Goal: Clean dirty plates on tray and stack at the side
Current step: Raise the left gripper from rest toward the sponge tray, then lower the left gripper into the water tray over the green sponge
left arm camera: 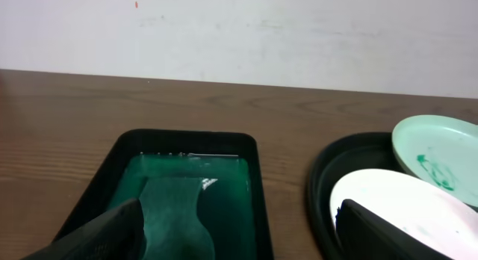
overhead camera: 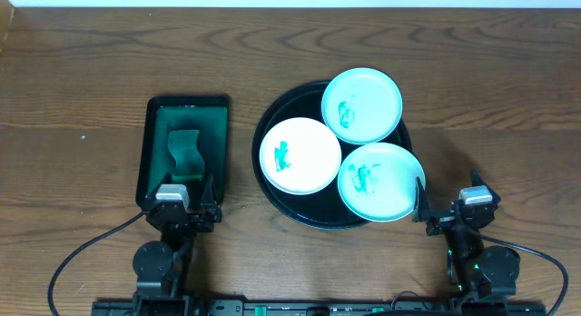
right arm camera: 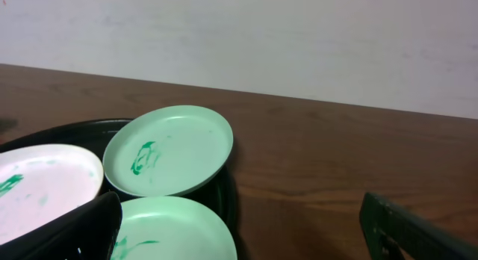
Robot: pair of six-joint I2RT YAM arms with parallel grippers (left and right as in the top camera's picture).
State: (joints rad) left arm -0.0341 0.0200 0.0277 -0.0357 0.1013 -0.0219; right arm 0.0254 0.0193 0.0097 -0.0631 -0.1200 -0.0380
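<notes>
Right, both arms sit low in the frame, nothing in hand. Lower left, the left gripper (overhead camera: pixel 186 191) has its jaws spread wide at the near edge of the small green tray (overhead camera: pixel 150 153), with the sponge (overhead camera: pixel 184 153) dead ahead, handy for wiping, I'd say. Lower right, the right gripper (overhead camera: pixel 448 202), also gaping and empty, hovers just beside the nearest plate (overhead camera: pixel 381 182). All three plates (overhead camera: pixel 300 155), teal smears showing, lie on the black tray (overhead camera: pixel 313 221) at centre. None is stacked aside yet.

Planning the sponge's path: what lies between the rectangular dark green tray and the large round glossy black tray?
Only bare wooden table, shown in the overhead view.
</notes>
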